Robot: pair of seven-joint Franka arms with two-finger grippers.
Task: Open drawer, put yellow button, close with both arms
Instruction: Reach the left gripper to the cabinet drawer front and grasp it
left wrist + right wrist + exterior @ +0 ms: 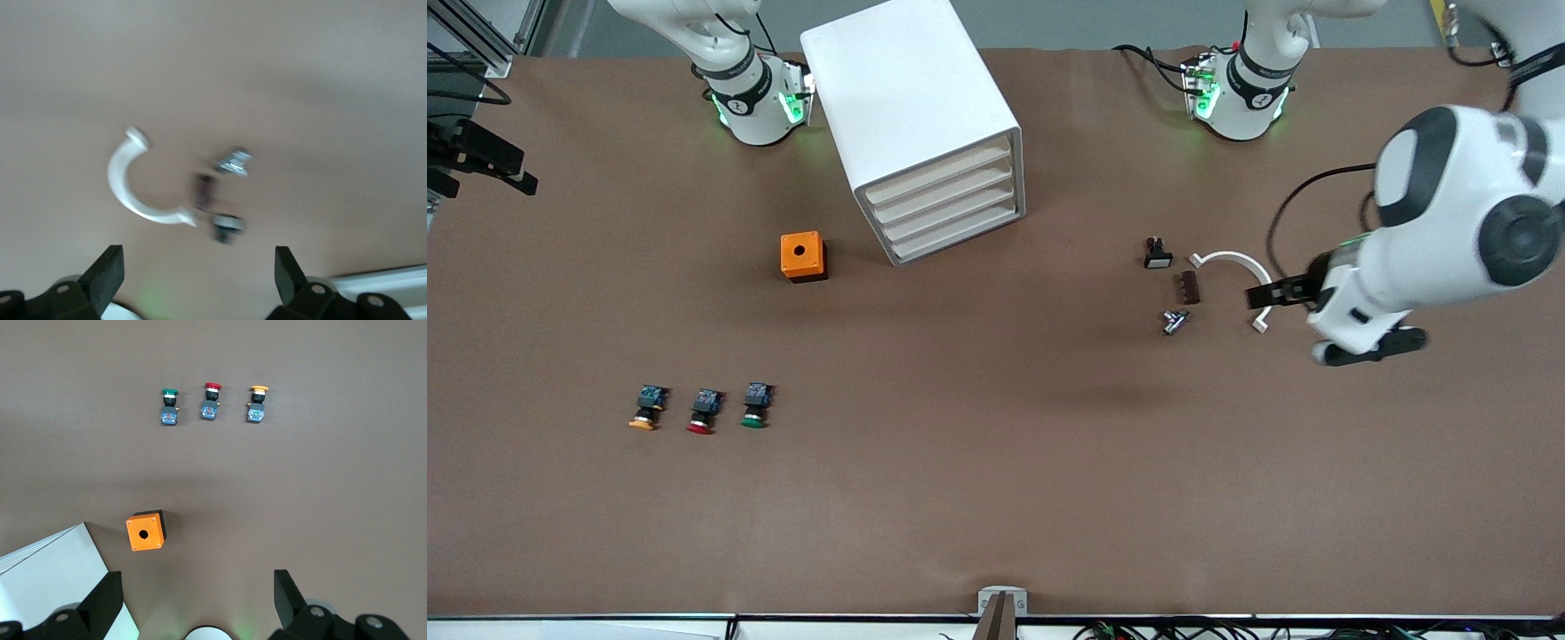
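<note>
The white cabinet [911, 98] stands near the robots' bases, and its uppermost drawer [941, 169] is shut, as are the three below it. The yellow button [645, 410] lies on the table toward the right arm's end, nearer to the front camera, beside a red one [704, 412] and a green one [755, 406]. It also shows in the right wrist view [257, 403]. My left gripper [1369, 347] [199, 267] is open and empty over the table beside some small parts. My right gripper [199, 587] is open and empty high over the table beside the cabinet [53, 587]; it shows at the left edge of the front view.
An orange box [803, 256] [145, 530] with a round hole sits beside the cabinet. A white curved clamp [1232, 260] [130, 183] and three small parts [1189, 287] lie toward the left arm's end. My black right gripper juts in at the table's edge.
</note>
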